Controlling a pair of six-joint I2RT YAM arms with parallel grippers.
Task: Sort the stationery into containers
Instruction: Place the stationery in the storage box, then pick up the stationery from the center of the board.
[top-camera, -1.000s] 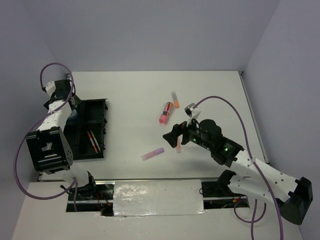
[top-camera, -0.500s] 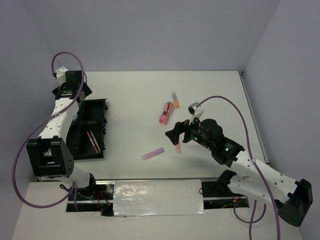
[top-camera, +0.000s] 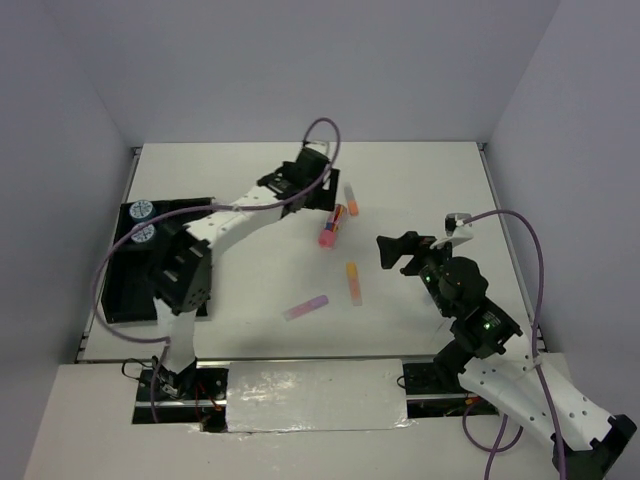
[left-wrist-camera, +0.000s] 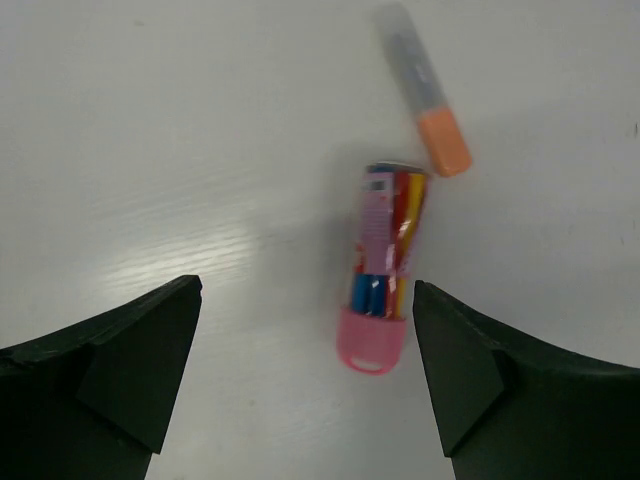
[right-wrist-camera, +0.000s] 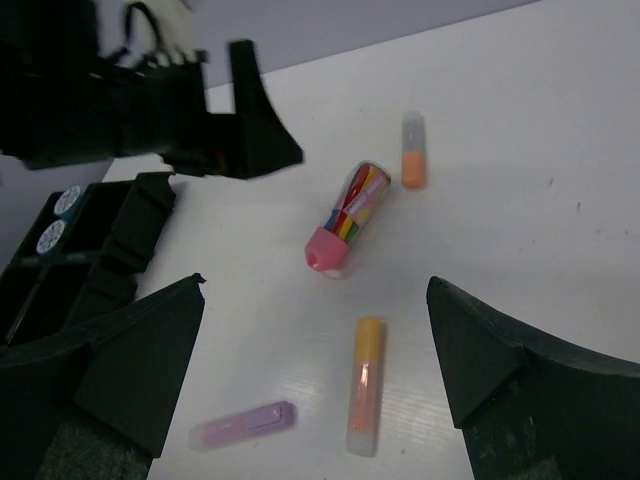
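Observation:
A pink-capped highlighter lies mid-table. My left gripper hovers over it, open, the highlighter nearer its right finger. Beside it lies a clear stick with an orange cap. An orange stick and a lilac stick lie nearer the front. My right gripper is open and empty, right of the orange stick. The black tray at the left holds two patterned rolls.
The left arm's link stretches from the tray across to the middle, covering part of the tray. A purple cable loops above its wrist. Walls close in the table at the back and both sides.
My left arm has swung from the tray at the far left across to the middle, over the highlighter. My right gripper has drawn back to the right, uncovering the orange stick.

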